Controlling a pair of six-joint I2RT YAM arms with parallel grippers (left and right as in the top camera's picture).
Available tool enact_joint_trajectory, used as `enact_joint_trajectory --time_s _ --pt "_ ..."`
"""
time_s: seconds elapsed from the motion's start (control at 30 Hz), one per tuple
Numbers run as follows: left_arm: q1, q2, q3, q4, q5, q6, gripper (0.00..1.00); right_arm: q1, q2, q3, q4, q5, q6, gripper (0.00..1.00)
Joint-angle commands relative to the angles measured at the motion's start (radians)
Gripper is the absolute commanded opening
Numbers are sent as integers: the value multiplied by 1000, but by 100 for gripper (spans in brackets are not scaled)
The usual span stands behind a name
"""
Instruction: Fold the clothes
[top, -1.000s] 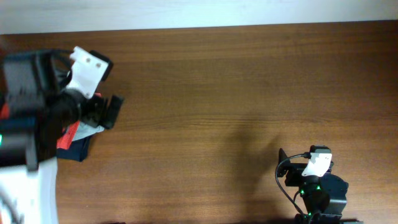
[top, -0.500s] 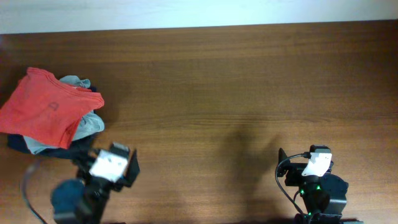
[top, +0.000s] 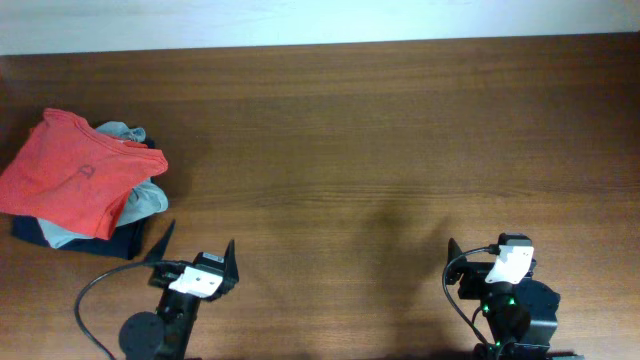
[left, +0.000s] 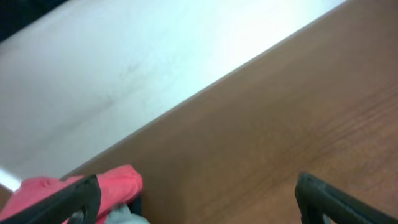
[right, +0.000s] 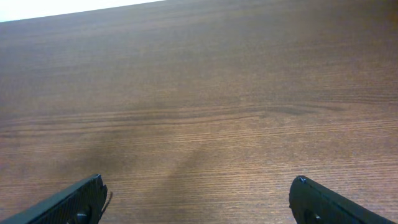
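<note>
At 9 o'clock, clothes (top: 80, 185): heaped, orange-red on top
At 7 o'clock, left gripper (top: 200, 243): jaws spread wide, empty
At 5 o'clock, right gripper (right: 199, 202): jaws spread wide, empty

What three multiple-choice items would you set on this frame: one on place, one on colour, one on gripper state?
1. Where on the table does the pile of clothes lie in the overhead view?
A. At the left edge
B. In the centre
C. At the near right corner

2. What colour is the top piece of the pile?
A. Navy
B. Orange-red
C. White

3. How do the left gripper and right gripper stand?
A. Both open and empty
B. Left shut on a garment
C. Right shut on a garment

Key:
1 A: the pile sits far left, with bare wood elsewhere.
2 B: orange-red cloth covers the grey-blue and navy pieces.
3 A: both wrist views show spread fingers with nothing held between them.
</note>
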Motion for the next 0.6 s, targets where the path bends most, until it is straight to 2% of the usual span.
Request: enact_joint_trajectory --time_s 0.0,0.57 --pt "-6 -10 -115 137 12 -1 99 -6 -6 -6 -1 2 -7 99" --pt "-5 -3 -114 131 8 -1 99 -6 -6 -6 0 2 -7 99"
